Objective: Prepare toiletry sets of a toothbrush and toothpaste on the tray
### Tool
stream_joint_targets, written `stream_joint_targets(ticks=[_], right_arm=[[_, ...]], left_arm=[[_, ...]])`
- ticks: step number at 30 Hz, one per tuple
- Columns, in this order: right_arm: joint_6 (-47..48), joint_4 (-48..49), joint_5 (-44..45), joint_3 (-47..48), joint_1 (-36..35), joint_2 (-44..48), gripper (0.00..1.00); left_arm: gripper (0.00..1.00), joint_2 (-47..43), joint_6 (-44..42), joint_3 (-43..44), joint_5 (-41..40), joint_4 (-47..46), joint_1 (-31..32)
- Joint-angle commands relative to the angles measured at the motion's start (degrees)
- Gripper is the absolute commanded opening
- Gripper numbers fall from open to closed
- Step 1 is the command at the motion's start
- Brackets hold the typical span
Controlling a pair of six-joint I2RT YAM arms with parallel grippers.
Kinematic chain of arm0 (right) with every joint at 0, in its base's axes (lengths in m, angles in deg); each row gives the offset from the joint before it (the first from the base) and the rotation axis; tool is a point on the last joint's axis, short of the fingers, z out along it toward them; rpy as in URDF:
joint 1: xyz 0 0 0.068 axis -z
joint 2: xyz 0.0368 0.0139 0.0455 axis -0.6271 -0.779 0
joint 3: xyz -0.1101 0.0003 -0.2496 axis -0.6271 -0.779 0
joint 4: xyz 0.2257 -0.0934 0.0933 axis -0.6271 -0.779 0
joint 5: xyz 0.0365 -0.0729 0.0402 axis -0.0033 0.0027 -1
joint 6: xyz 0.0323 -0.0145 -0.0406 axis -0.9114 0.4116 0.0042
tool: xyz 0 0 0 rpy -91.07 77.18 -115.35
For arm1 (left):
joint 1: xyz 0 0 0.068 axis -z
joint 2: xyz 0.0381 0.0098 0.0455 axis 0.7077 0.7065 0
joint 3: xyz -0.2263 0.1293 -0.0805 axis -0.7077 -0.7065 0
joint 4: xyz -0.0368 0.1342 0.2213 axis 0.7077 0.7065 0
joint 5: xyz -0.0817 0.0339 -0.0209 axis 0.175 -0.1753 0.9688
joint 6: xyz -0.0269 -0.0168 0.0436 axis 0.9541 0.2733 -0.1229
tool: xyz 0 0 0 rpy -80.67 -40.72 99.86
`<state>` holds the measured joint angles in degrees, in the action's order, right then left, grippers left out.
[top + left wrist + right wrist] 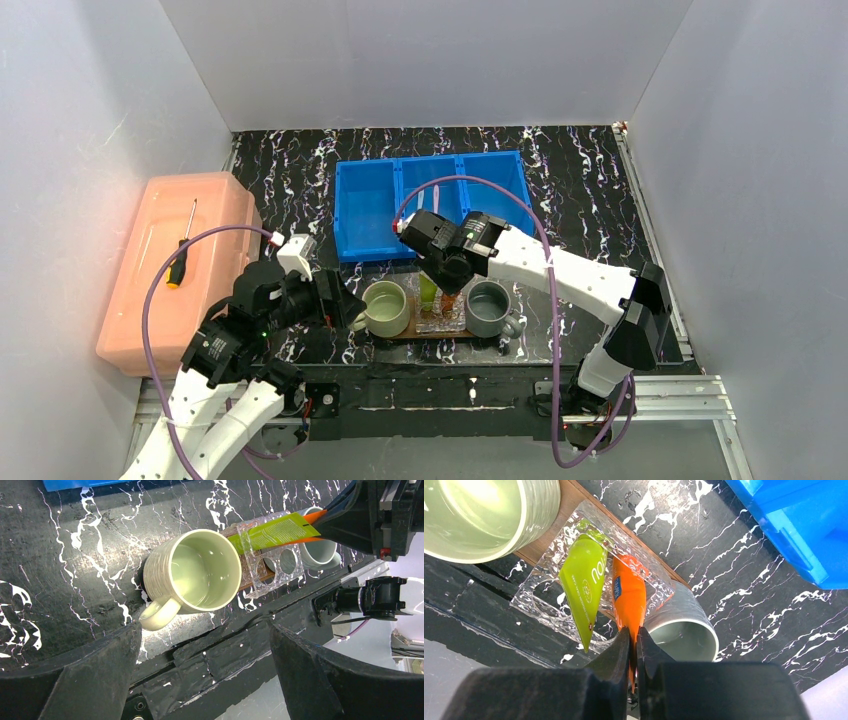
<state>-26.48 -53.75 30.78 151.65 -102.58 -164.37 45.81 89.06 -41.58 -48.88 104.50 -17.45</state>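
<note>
Right gripper [634, 635] pinches tail of orange tube [629, 595] standing under it in clear holder [531, 595] beside green tube [584, 580]; left gripper [202, 640] gapes wide.

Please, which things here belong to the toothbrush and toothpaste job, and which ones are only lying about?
Job: lime-green tube, orange tube in the right claw, clear holder, tray.
Lying about: green mug, grey mug, blue bin, pink box, screwdriver.

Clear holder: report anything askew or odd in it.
Both tubes lean rather than stand straight: the green tube tilts across the holder, and the orange tube slants beside it, its flat end pinched by the right gripper. No spill or damage shows.
</note>
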Motion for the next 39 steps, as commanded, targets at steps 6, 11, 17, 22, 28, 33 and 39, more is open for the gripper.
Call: stream_joint_targets(ticks=[6, 11, 17, 22, 28, 33, 39], right_arm=[[0.34, 2.09, 0.15, -0.81, 0.29, 0.26, 0.23], [0.33, 2.13, 1.17, 0.58, 0.37, 0.59, 0.26], [0.38, 1.94, 2.09, 2.82, 0.35, 0.72, 0.30], [0.55, 1.85, 3.19, 4.41, 0.37, 0.94, 0.33], [0.64, 2.21, 4.54, 5.03, 0.38, 2.20, 0.38], [0.69, 3.15, 5.85, 4.96, 0.38, 4.14, 0.42], [0.69, 4.40, 7.98, 3.94, 0.38, 7.21, 0.48]], left_arm=[[0.99, 0.42, -0.79, -0.03, 0.53, -0.15, 0.00], [0.99, 0.42, -0.83, -0.09, 0.40, -0.15, 0.01], [0.99, 0.73, -0.83, -0.05, 0.40, -0.15, 0.00], [0.99, 0.93, -0.83, -0.10, 0.23, -0.15, 0.00], [0.99, 1.30, -0.83, -0.12, 0.14, -0.15, 0.00], [0.99, 1.62, -0.75, -0.12, 0.05, -0.07, 0.00], [0.99, 1.98, -0.66, -0.08, -0.16, 0.02, 0.00]])
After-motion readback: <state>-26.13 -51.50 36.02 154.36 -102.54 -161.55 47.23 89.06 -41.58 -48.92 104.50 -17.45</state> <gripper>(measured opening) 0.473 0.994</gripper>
